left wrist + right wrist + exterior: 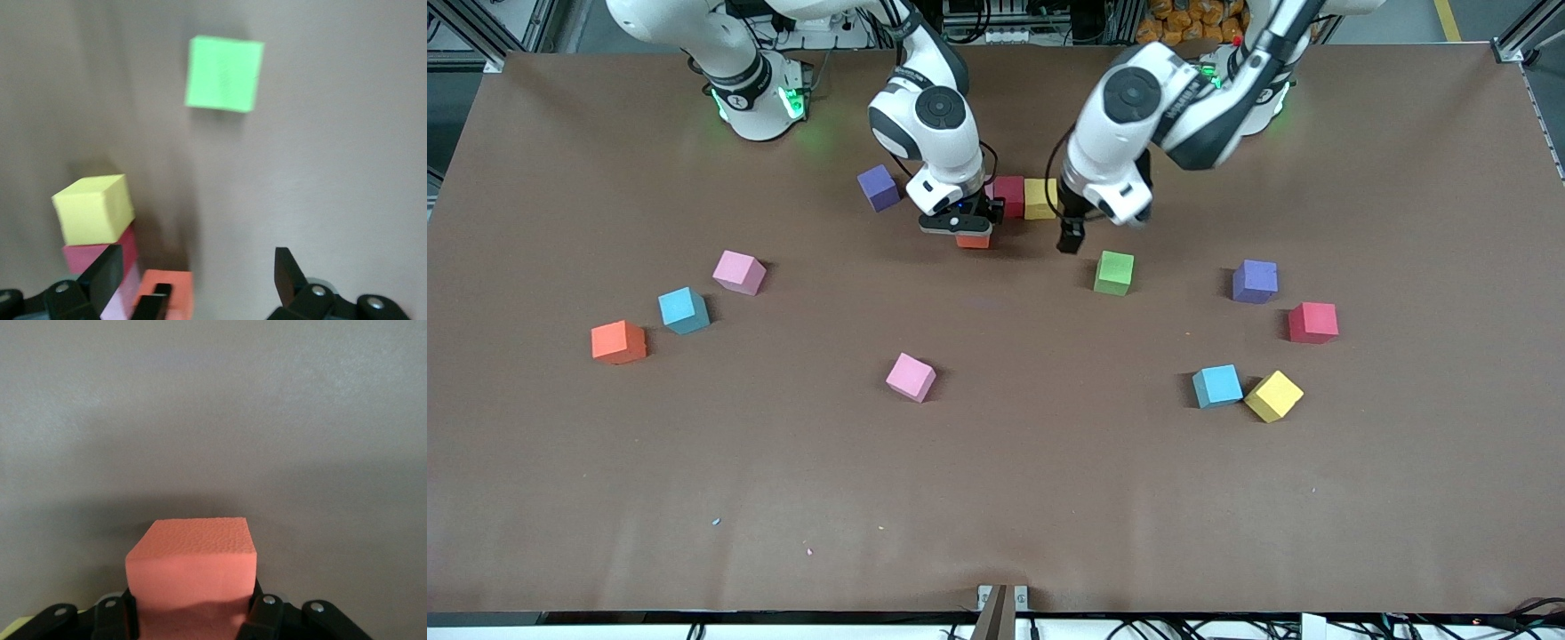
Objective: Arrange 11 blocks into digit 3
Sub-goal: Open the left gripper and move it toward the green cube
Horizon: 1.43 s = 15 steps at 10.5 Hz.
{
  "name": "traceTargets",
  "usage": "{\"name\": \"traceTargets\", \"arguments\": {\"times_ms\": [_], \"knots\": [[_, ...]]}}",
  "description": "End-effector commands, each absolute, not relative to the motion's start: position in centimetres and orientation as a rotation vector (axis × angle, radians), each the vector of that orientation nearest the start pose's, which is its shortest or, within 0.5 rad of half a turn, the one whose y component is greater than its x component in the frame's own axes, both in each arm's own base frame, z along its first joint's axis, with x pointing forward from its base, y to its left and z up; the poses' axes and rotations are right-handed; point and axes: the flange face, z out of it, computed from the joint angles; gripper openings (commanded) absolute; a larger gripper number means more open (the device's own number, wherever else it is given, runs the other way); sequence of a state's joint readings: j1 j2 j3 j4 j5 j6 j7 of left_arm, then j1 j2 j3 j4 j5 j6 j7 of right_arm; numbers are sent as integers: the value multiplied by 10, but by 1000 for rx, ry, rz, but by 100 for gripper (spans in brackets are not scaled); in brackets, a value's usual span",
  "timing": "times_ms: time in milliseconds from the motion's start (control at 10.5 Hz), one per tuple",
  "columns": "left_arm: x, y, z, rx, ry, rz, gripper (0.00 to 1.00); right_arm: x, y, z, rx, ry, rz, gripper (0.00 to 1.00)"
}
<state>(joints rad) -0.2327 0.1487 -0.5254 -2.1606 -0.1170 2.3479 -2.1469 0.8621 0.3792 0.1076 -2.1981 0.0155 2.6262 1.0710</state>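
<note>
My right gripper (pixel 966 229) is shut on an orange block (pixel 973 240), held low at the table, just nearer the front camera than a red block (pixel 1009 196). The orange block fills the space between the jaws in the right wrist view (pixel 192 570). A yellow block (pixel 1040 197) touches the red one, and a pink block (pixel 123 300) sits beside it, mostly hidden. My left gripper (pixel 1071 236) is open and empty, over bare table between the yellow block and a green block (pixel 1114 272). The left wrist view shows the green (pixel 223 73), yellow (pixel 93 209) and red (pixel 100 257) blocks.
A purple block (pixel 879 188) lies toward the right arm's end. Pink (pixel 739 272), blue (pixel 684 310), orange (pixel 618 342) and pink (pixel 911 377) blocks lie nearer the camera. Purple (pixel 1255 281), red (pixel 1313 322), blue (pixel 1217 386) and yellow (pixel 1273 396) blocks lie toward the left arm's end.
</note>
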Motion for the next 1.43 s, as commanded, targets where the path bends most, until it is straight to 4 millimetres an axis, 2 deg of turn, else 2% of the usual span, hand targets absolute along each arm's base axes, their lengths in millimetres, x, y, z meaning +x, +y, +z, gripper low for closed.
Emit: {"name": "traceTargets", "arguments": {"times_ms": [0,191,381,572,953,1334], "knots": [[455,-360,340,-2423,-2082,251,100,310,466,212,-3065,205,1,0],[472,-348,323,-2427,-2046,211,100,307,467,209,-3071,201,8,0],[482,-351,316,-2423,-2051,237,100,304,468,207,-3074,199,12,0],[485,-354,307,-2412,-2047,259,100,304,468,205,-3076,204,14,0],[491,-351,291,-2445,-1972,185,100,304,469,203,-3069,228,12,0],[494,-345,285,-2428,-1969,189,100,303,469,201,-3078,200,0,0]]}}
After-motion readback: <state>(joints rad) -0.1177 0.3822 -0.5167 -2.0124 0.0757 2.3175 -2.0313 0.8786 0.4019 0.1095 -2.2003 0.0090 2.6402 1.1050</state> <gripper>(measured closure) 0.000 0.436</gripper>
